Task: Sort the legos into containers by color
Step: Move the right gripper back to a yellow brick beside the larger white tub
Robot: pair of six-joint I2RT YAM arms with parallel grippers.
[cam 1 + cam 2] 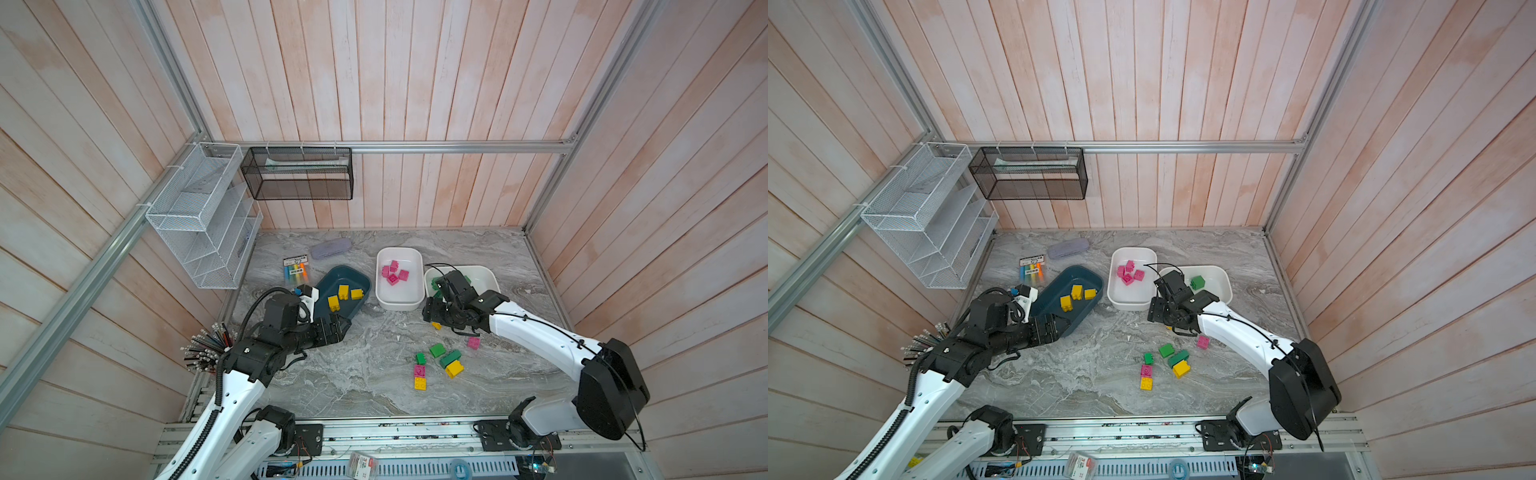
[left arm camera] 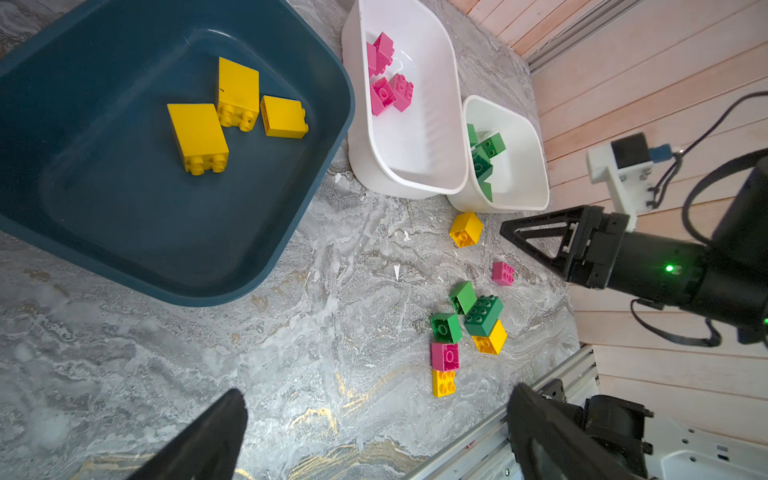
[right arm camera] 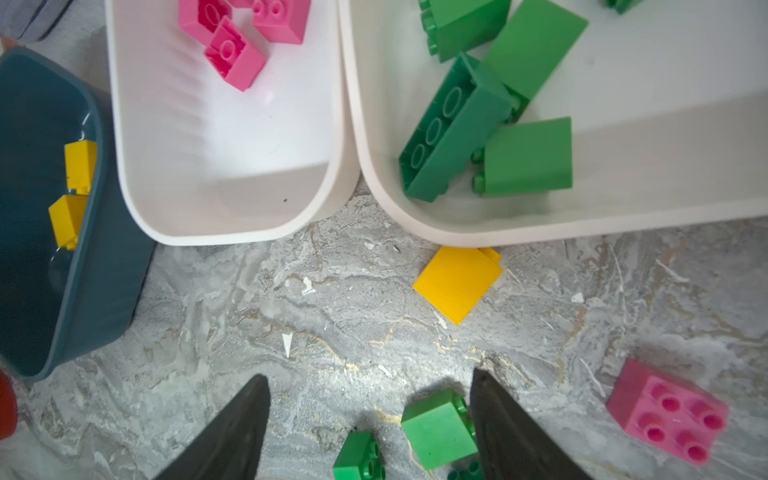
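Resting: studded yellow brick (image 3: 457, 282) | veined marble tabletop (image 3: 249, 299) | glossy rounded white tub (image 3: 232, 166)

Containers: three – one teal tub (image 2: 124, 187), two white tubs (image 2: 415, 158)
Yellow legos (image 2: 198, 137): six – three in teal tub, three loose on table (image 2: 291, 374)
Pink legos (image 2: 401, 91): six – four in white tub, two loose
Green legos (image 2: 483, 316): three loose, at least four in other white tub, pile partly hidden
Wire baskets (image 1: 297, 172): two; marker pack (image 1: 296, 272): one; grey case (image 1: 331, 248): one
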